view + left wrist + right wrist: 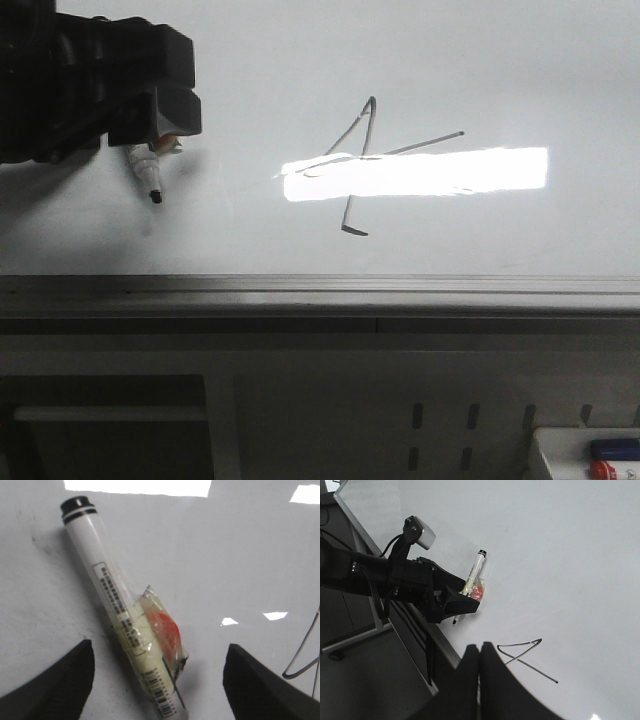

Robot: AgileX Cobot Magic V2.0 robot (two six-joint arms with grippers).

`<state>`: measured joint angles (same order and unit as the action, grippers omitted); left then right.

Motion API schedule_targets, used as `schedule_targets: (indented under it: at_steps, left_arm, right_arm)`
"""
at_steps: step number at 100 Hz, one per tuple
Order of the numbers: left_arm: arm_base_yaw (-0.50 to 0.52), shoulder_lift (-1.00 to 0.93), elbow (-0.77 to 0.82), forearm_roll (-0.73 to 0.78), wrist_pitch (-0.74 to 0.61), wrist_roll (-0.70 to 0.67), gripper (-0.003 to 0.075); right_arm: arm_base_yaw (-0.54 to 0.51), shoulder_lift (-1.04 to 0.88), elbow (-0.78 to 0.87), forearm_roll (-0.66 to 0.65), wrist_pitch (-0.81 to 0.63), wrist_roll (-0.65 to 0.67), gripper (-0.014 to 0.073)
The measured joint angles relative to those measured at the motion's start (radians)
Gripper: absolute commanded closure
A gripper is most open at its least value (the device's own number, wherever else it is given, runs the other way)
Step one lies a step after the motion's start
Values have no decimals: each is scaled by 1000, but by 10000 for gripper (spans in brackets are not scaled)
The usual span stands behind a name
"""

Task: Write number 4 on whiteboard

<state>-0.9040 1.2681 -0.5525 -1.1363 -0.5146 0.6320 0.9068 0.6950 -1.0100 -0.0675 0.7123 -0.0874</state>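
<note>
The number 4 (362, 160) is drawn in thin dark strokes on the whiteboard (500, 70), crossing a bright light reflection. Part of it shows in the left wrist view as strokes (305, 655), and in the right wrist view as the number 4 (525, 655). A white marker (107, 595) with a black cap and a taped orange-red patch lies flat on the board. My left gripper (159, 647) hovers over it, open, with its jaws wide apart and clear of the barrel. From the front, the left gripper (152, 135) is at the far left above the marker (150, 178). My right gripper (480, 647) is shut and empty near the board's edge.
A grey metal rail (320, 290) runs along the board's near edge, with a slotted frame below it. A white tray (560, 455) holding blue and red items sits at the lower right. A stand leg with a caster (335, 655) rests on the floor beside the board.
</note>
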Motion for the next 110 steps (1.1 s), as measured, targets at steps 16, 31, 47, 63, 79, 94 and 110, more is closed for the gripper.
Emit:
schedule_targets:
  at_steps: [16, 31, 47, 63, 79, 94, 110]
  left_arm:
    - [0, -53, 0, -40, 0, 0, 206]
    - [0, -162, 0, -54, 3, 4, 206]
    - [0, -288, 0, -60, 32, 66, 267]
    - [0, -449, 38, -89, 122, 207, 585]
    - [0, -636, 148, -112, 187, 282, 741]
    - [0, -760, 240, -116, 229, 293, 741]
    - [0, -819, 293, -116, 248, 296, 741]
  right_arm:
    - [0, -20, 18, -7, -7, 0, 646]
    - [0, -97, 101, -38, -67, 0, 645]
    - [-6, -210, 240, -58, -137, 0, 643]
    - [-47, -346, 401, -120, -176, 0, 643]
    - [-97, -495, 532, -153, -205, 0, 643]
    - [-105, -588, 580, -155, -207, 0, 643]
    - [-105, -605, 594, -155, -203, 0, 643]
